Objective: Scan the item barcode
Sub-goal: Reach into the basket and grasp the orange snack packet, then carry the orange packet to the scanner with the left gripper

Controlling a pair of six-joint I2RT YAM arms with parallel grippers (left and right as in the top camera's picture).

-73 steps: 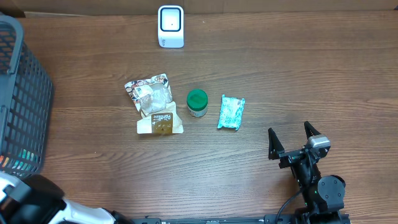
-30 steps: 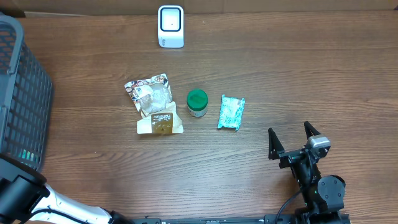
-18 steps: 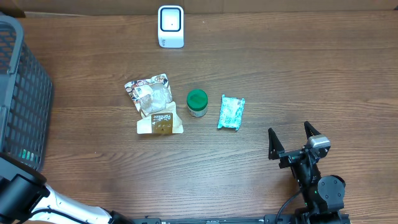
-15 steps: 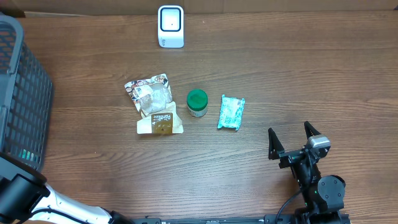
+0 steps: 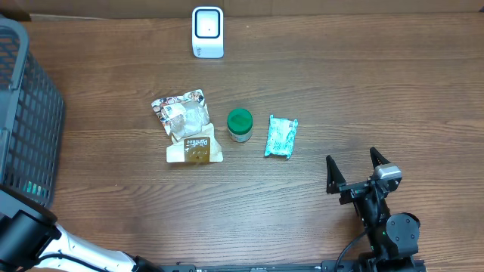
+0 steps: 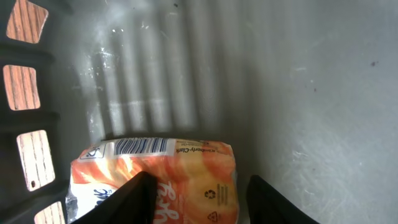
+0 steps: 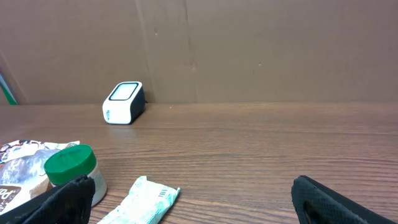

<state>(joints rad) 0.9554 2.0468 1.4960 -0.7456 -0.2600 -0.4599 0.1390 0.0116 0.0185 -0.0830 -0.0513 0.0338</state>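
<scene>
Wood-grain table [image 5: 378, 91]; glossy orange packet [image 6: 177, 171], slatted basket [image 6: 205, 68]

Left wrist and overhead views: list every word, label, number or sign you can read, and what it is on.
No text is clear enough to quote.
Orange packet: a barcode and a recycling sign show; the small print beside the barcode and the large white script are too blurred or cut off to read.
Brown pouch: white wording, too small to read.
Teal packet: print too small to read.
Scanner: no text visible.
</scene>
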